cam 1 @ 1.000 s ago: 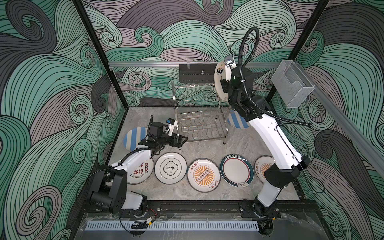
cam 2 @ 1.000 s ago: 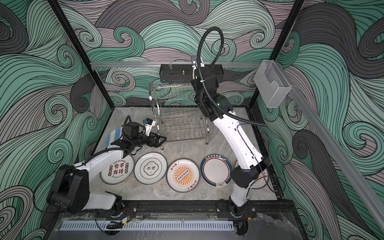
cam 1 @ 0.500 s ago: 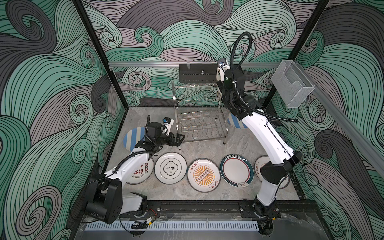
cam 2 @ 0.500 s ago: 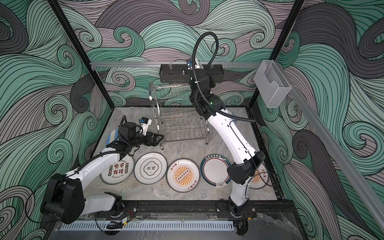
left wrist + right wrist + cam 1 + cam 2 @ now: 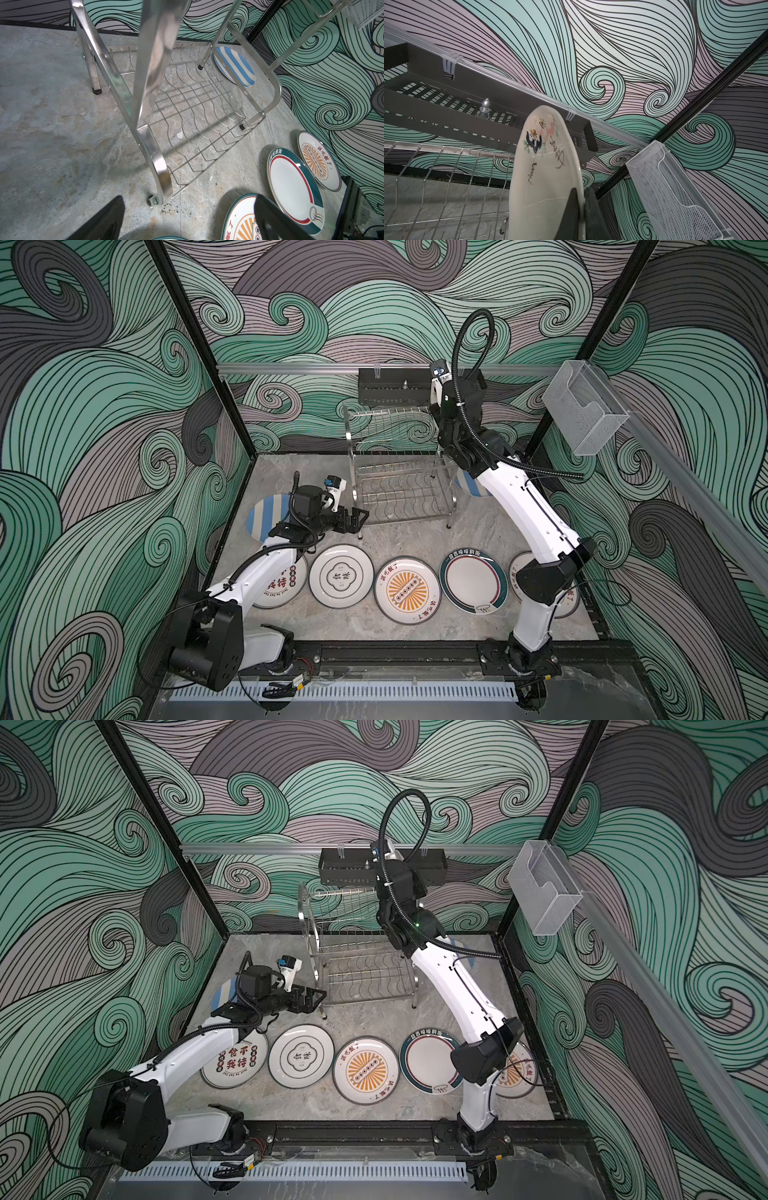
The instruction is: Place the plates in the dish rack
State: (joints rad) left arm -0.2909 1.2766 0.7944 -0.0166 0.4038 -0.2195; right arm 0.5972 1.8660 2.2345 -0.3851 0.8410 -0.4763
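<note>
Plates mostly lie flat on the bench [image 5: 415, 539]. A row runs along its front edge, among them a white plate with characters [image 5: 340, 576], an orange sunburst plate [image 5: 406, 590] and a green-rimmed plate [image 5: 473, 587]. A blue-striped plate [image 5: 266, 516] sits by the left edge.

One more, a floral plate [image 5: 544, 166], is up off the bench and standing on edge by the right end of the dish rack [image 5: 399, 489], level with its top tier. The right gripper [image 5: 582, 199] pinches it at the rim, one finger on each face. The left gripper [image 5: 355, 519] hangs spread and empty just beside the rack's front left leg, well above the bench.

These look like glazed ceramic: stiff, slick, fairly heavy for a two-finger pinch, and likely to chip against steel wire. With a rim hold most of the weight sits away from the fingers, so the plate could swivel in the grip. I'd want it lowered gently and squarely into a slot. The flat ones offer only the raised lip at their edge, so a finger has to get under it.
</note>
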